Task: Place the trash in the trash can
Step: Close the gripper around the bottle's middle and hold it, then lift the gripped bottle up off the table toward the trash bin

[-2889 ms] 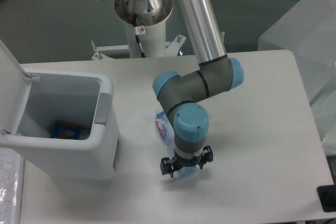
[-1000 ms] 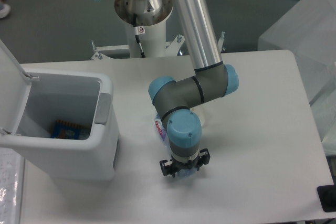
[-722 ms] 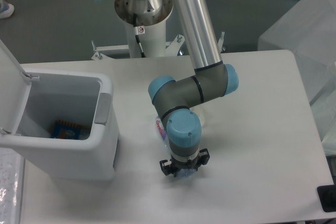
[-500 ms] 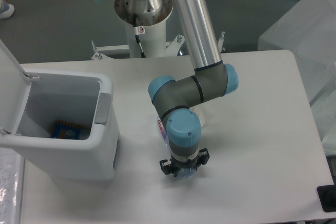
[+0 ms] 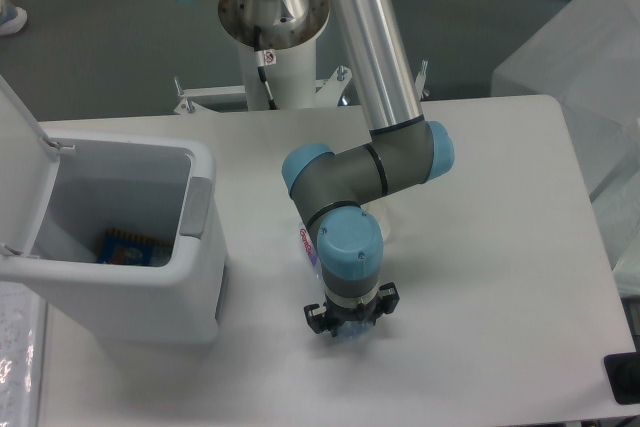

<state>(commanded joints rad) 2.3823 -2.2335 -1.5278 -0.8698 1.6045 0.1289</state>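
Because the clear plastic bottle [image 5: 309, 244] looks empty and thin-walled, judge it light, slippery and easily crushed; take hold across the body near one end, not on the rounded shoulder. It lies on the white surface [image 5: 480, 247] under the wrist, mostly hidden, with its lower end at the end effector [image 5: 349, 325]. Whether the jaws are clamped on it or merely straddling it cannot be told. A red fragment of label print shows beside the wrist; no word is legible. The trash can [image 5: 120, 247] stands at nine o'clock from the bottle, lid raised, with a blue printed item inside. No wrapper is visible.
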